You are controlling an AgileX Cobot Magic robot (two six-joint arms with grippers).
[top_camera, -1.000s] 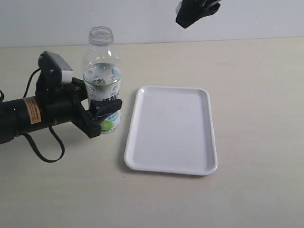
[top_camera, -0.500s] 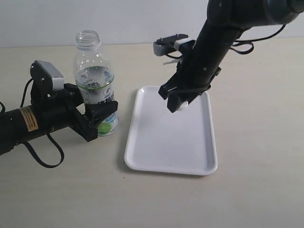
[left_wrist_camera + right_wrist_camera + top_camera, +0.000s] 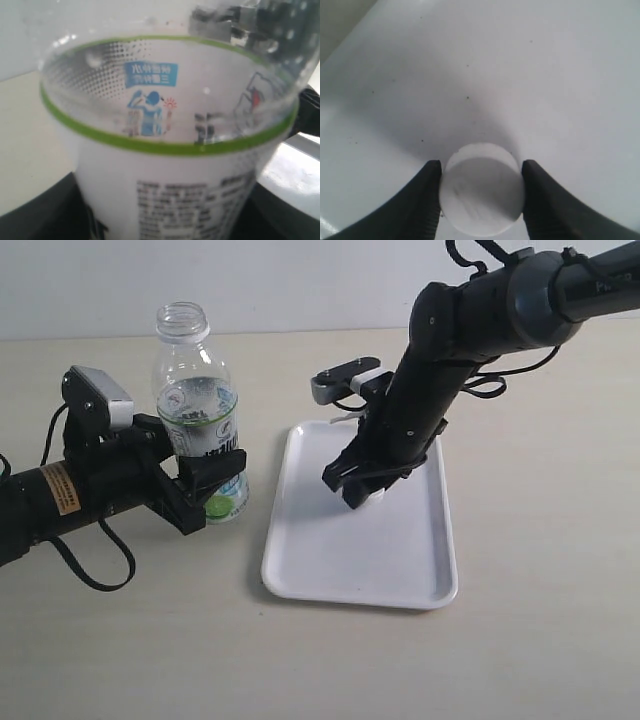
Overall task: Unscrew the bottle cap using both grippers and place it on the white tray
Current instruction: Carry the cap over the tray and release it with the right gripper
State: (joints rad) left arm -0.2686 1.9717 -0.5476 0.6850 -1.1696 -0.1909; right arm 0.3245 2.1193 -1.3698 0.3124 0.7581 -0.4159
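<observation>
Cap over the tray, bottle held open-necked toward the desk's left edge

The right wrist view shows what the exterior view mostly hides: the right gripper [image 3: 358, 496] is clenched on the white cap [image 3: 481, 196], a black finger [image 3: 427, 200] pressed to each side, low over the tray [image 3: 520, 75]; whether the cap touches it cannot be told. The left wrist view shows only the bottle [image 3: 170, 150] up close; the exterior view shows the left gripper [image 3: 215, 485] grasping its label, the bottle upright and capless. Half a second ago the right gripper hung higher, over the tray's far half; now it is lower, near the middle. The bottle has shifted slightly left. Bare tray floor surrounds the cap, and open desk [image 3: 540, 540] runs from the tray to the right and near edges.
</observation>
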